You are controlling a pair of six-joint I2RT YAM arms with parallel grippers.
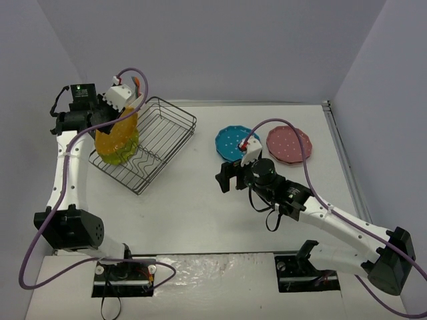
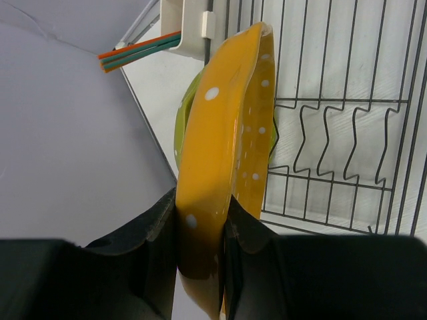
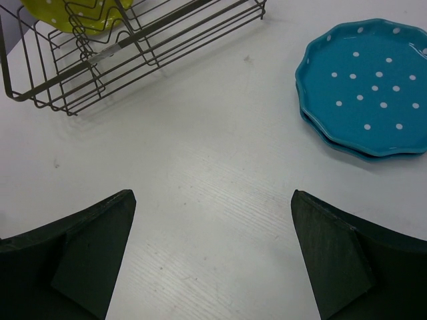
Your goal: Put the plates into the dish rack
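My left gripper (image 1: 115, 115) is shut on the rim of a yellow-orange dotted plate (image 1: 117, 135), holding it upright on edge over the left end of the dish rack (image 1: 175, 128). In the left wrist view the plate (image 2: 223, 147) sits between the fingers (image 2: 157, 230), with a yellow-green plate (image 2: 186, 115) standing right behind it in the rack (image 2: 333, 133). A stack of teal plates (image 1: 233, 141) and a pink stack (image 1: 289, 145) lie flat on the table at the right. My right gripper (image 1: 229, 177) is open and empty, just short of the teal plates (image 3: 367, 87).
A white utensil caddy (image 2: 187, 27) with orange and teal sticks sits at the rack's far corner. The side wall stands close to the left of the rack. The rack (image 3: 133, 40) and the yellow-green plate (image 3: 67, 13) also show in the right wrist view.
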